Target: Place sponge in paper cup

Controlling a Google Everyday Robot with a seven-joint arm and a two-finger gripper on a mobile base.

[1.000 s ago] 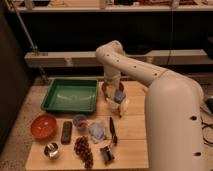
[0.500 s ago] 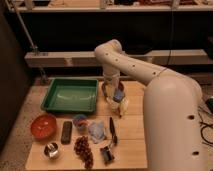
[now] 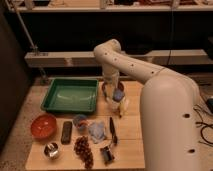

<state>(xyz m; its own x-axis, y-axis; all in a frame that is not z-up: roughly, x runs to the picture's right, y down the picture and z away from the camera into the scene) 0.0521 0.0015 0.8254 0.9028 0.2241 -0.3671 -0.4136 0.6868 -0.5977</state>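
My gripper [image 3: 115,94] hangs from the white arm over the back middle of the wooden table, just right of the green tray. It is slightly open, and the small blue sponge [image 3: 119,95] sits at its fingertips. Directly below and slightly left stands the white paper cup [image 3: 111,103], partly covered by the gripper. The sponge is over the cup's right side; whether it touches the cup I cannot tell.
A green tray [image 3: 70,95] lies at the back left. A dark maroon bowl [image 3: 106,87] is behind the gripper and a yellowish object [image 3: 123,107] beside the cup. Nearer the front are a red bowl [image 3: 43,125], a small blue cup [image 3: 79,121], a pale cloth [image 3: 97,131], grapes [image 3: 84,147], a metal cup [image 3: 51,150] and a dark utensil [image 3: 112,132].
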